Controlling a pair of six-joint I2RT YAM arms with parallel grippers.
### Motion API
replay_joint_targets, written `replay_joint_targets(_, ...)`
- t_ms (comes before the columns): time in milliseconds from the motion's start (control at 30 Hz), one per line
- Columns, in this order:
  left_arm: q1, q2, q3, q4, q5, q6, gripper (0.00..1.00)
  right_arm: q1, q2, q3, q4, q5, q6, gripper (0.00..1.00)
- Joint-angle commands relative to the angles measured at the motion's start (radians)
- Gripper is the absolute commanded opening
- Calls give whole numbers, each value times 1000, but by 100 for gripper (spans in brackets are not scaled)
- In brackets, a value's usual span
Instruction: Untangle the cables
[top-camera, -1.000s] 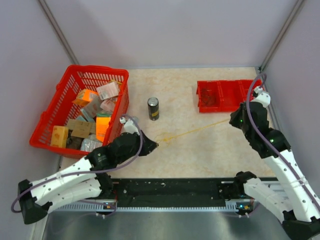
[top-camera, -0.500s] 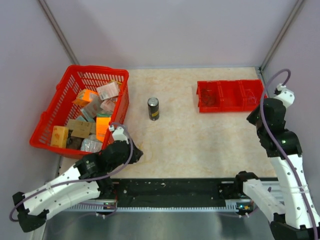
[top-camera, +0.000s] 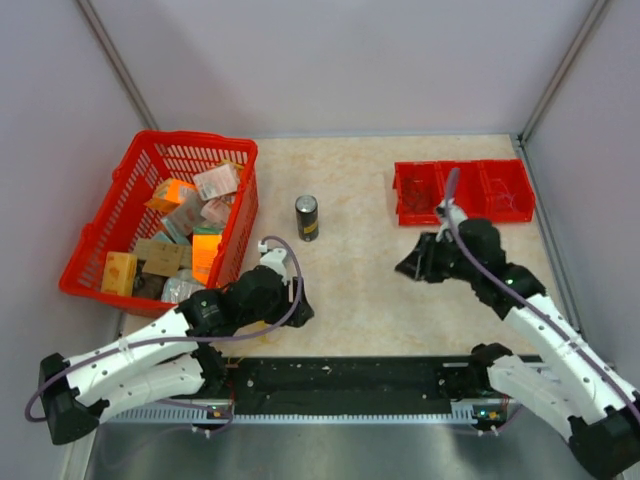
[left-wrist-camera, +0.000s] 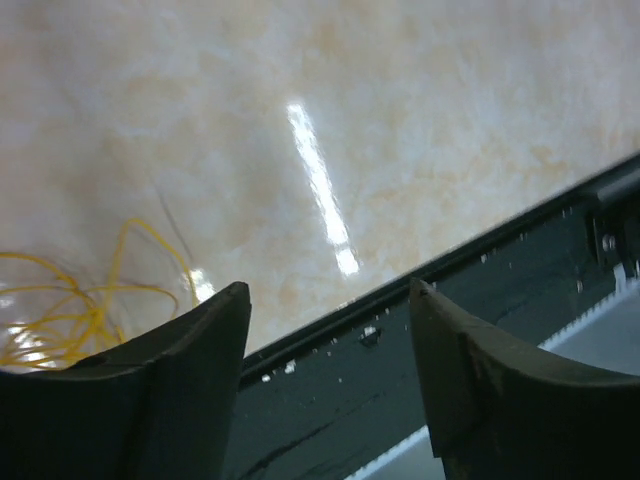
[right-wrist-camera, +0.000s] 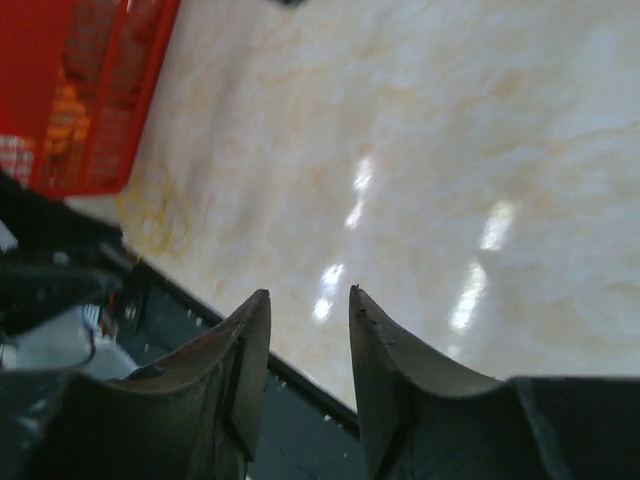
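Note:
The cables (left-wrist-camera: 75, 310) lie loose on the table as a small heap of hair-thin yellow loops, with a dark strand (left-wrist-camera: 176, 222) beside it, just left of my left gripper's fingers. The right wrist view shows the same yellow loops (right-wrist-camera: 155, 212) near the table's front edge. I cannot make them out from above. My left gripper (left-wrist-camera: 330, 290) (top-camera: 300, 310) is open over the table's front edge with nothing in it. My right gripper (right-wrist-camera: 308, 293) (top-camera: 405, 267) hangs open and empty over the middle of the table, pointing left.
A red basket (top-camera: 110, 215) full of small boxes stands at the left. A dark can (top-camera: 307, 217) stands upright in the middle. A red compartment tray (top-camera: 462, 172) sits at the back right. A black rail (top-camera: 340, 378) runs along the near edge.
A second ago both grippers held a yellow cable stretched taut between them. Both have let go and opened. The right arm swung in toward the middle, and the cable fell slack beside the left gripper.

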Motion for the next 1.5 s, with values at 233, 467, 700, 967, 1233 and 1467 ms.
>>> replay_joint_targets(233, 33, -26, 143, -242, -317, -203, 56, 537, 393, -241, 870, -3, 402, 61)
replay_joint_targets(467, 33, -448, 34, -101, -202, -140, 78, 673, 783, -132, 1244, 24, 567, 72)
replay_joint_targets(700, 33, -560, 121, -151, -202, -82, 80, 749, 1038, 84, 1237, 85, 708, 71)
replay_joint_targets(967, 33, -487, 123, -113, -115, -31, 80, 771, 1181, 219, 1138, 131, 794, 54)
replay_joint_targets(1233, 33, -298, 138, -115, -85, 1, 70, 705, 956, -27, 1113, 248, 756, 0)
replay_joint_targets(1467, 33, -73, 109, 55, 55, 61, 68, 481, 574, -429, 1107, 115, 629, 0)
